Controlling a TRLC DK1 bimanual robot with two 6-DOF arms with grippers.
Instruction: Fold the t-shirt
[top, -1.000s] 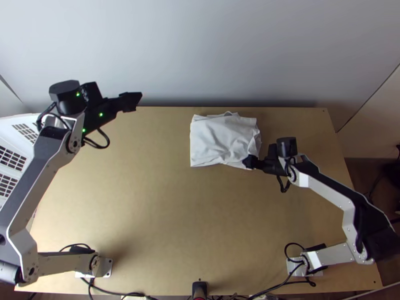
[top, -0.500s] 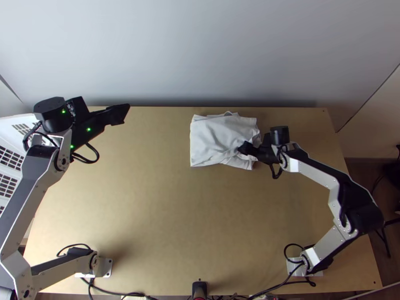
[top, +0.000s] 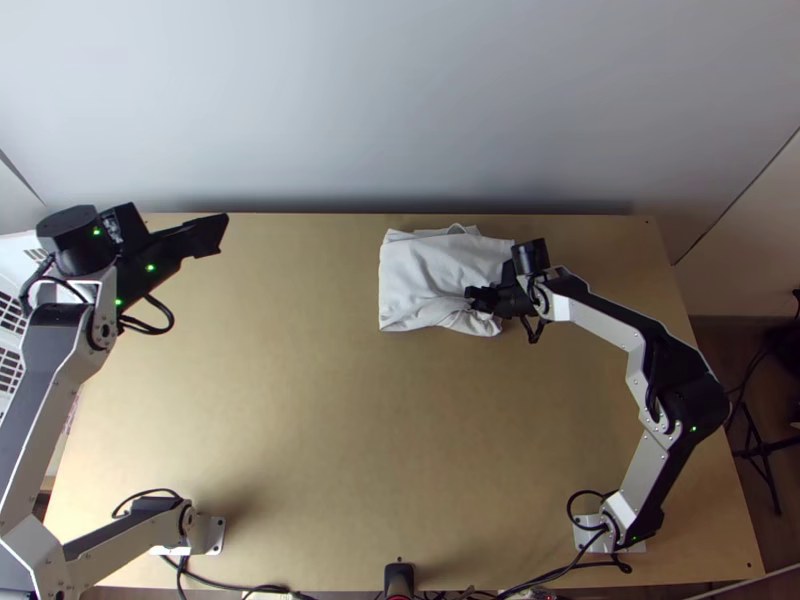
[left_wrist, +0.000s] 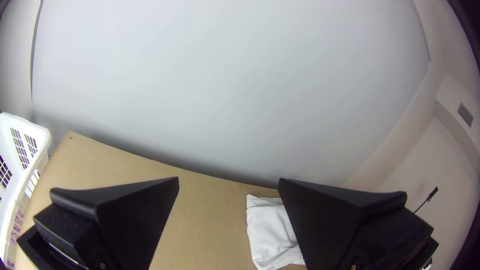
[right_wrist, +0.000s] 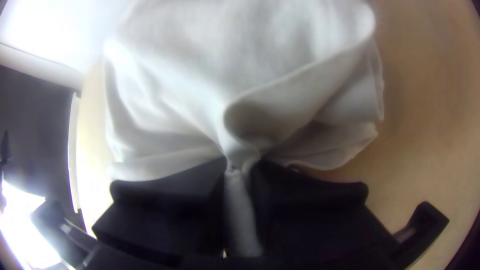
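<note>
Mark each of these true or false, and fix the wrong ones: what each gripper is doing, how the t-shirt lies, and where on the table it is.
1. The right gripper pinches part of the white t-shirt. True.
2. The left gripper is clamped on the t-shirt too. False: it is open, well away from the cloth.
3. The t-shirt lies spread out flat in full. False: it is a compact folded bundle, rumpled near the right gripper.
4. The t-shirt lies toward the far edge of the table. True.

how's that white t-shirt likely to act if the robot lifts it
Probably floppy: the white t-shirt gathers into soft folds where the right hand pinches it. It may come partly unfolded, since its layers splay apart at one side.
</note>
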